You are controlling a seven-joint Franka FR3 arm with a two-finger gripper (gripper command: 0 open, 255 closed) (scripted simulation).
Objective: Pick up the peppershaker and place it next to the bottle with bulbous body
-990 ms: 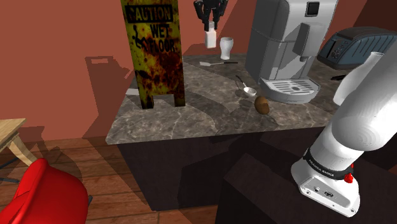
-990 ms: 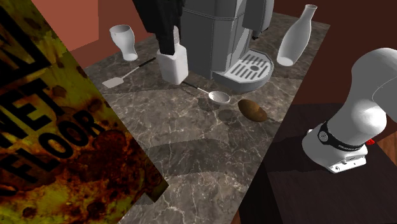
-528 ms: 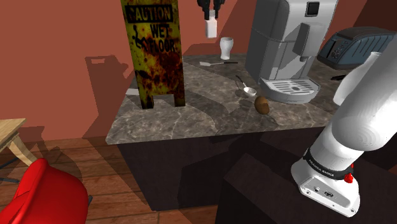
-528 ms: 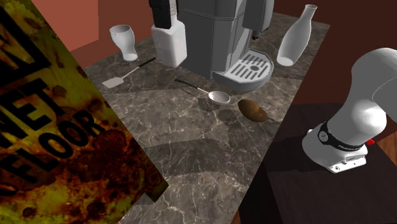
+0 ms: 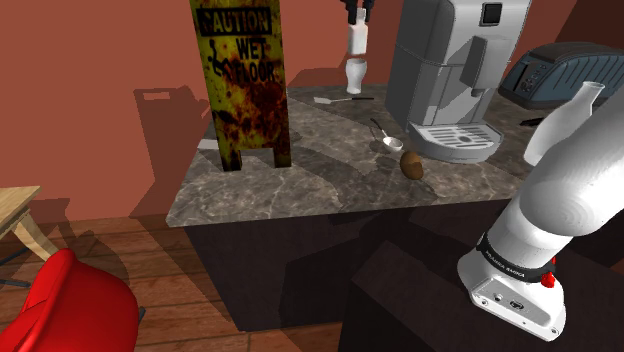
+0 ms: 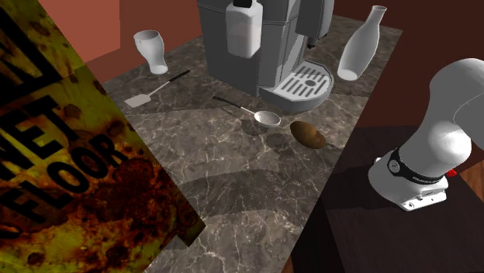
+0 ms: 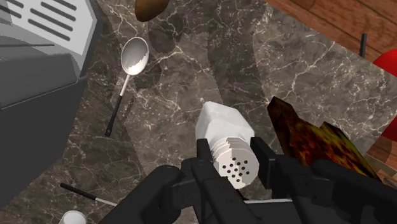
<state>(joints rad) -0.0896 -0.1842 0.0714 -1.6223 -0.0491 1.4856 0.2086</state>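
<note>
1. Shoulder view: we see the gripper (image 5: 358,14) high over the marble counter (image 5: 300,170). It is closed on the white peppershaker (image 5: 357,38), which hangs straight below it, clear of the cup (image 5: 355,76) underneath. We judge this height is meant to carry it over the clutter. The bulbous bottle (image 5: 572,112) stands well away from the hand, beyond the coffee machine (image 5: 440,70).
2. Second exterior view: the shaker hangs beneath the hand in front of the machine, well above the spatula (image 6: 155,89) and spoon (image 6: 260,115). The bottle lies on the machine's far side from the hand, so we expect the path has to go around or over it.
3. Wrist view: the fingers (image 7: 203,159) clasp the shaker at its ribbed, perforated cap, parted only to that width. The base points away from the hand, free for setting down.
</note>
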